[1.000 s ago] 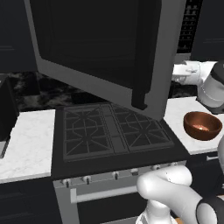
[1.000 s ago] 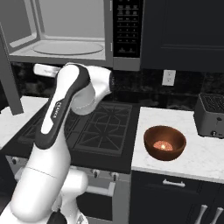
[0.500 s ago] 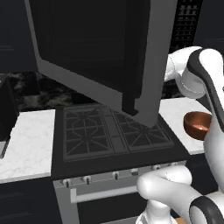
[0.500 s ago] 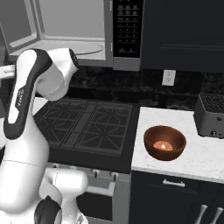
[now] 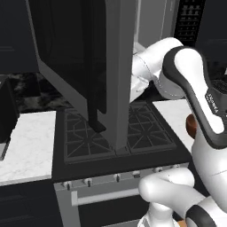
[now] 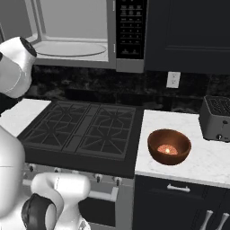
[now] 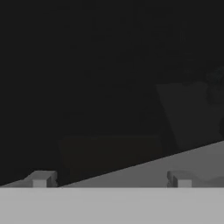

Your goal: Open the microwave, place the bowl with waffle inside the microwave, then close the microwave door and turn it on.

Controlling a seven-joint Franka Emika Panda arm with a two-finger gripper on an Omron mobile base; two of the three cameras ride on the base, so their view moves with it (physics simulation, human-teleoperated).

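Open microwave door (image 5: 88,62) over stove (image 6: 85,130), cavity (image 6: 72,31) unobstructed

A black gas stove (image 6: 85,130) with dark grates sits between two white marble worktop (image 6: 188,157) sections, knobs along its front edge. Behind runs a dark mottled backsplash (image 6: 90,87) with a white outlet (image 6: 173,80). Dark cabinets (image 6: 188,33) hang above to the right, and dark cabinet doors (image 6: 179,202) with pale handles stand below the worktop. A toaster (image 6: 217,117) sits far right.

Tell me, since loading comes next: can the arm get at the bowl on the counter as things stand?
Probably yes. The bowl sits in the open on the white counter, nothing over or against it, the toaster apart. The arm is off by the open microwave door.
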